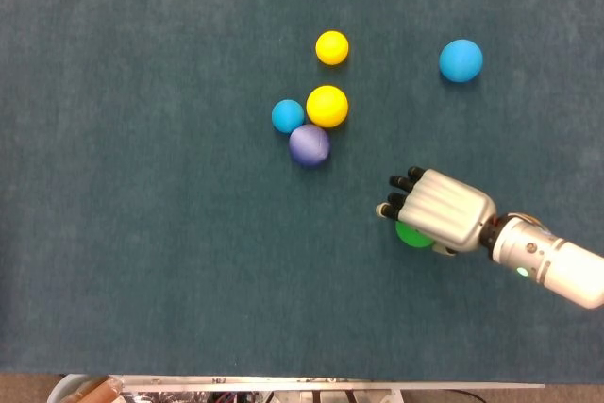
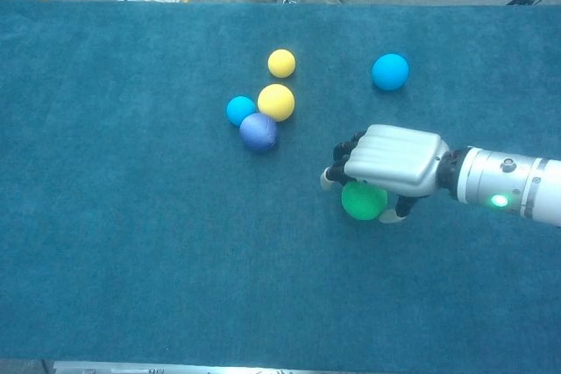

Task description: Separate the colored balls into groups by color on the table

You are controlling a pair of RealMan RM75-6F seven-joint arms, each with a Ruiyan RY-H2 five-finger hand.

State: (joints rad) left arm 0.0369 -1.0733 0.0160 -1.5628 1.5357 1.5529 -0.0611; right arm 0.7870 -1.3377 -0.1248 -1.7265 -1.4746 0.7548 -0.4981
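**A:** What lay on the table?

**B:** A teal cloth covered the table. Near the middle sat a tight cluster: a large yellow ball, a small blue ball just to its left, and a purple ball just below the pair, touching or nearly touching them. A smaller yellow ball sat a little farther back, apart from the cluster. A large blue ball rested alone, well off to the right.

**A:** And the robot?

**B:** Only the right hand showed, reaching in from the right edge, palm down. Its fingers curled downward around a green ball, which sat beneath the palm, right of the cluster and nearer the robot. In the chest view the thumb showed at the ball's right side and the fingertips at its left, so the hand held the ball. Whether the ball touched the cloth could not be told.
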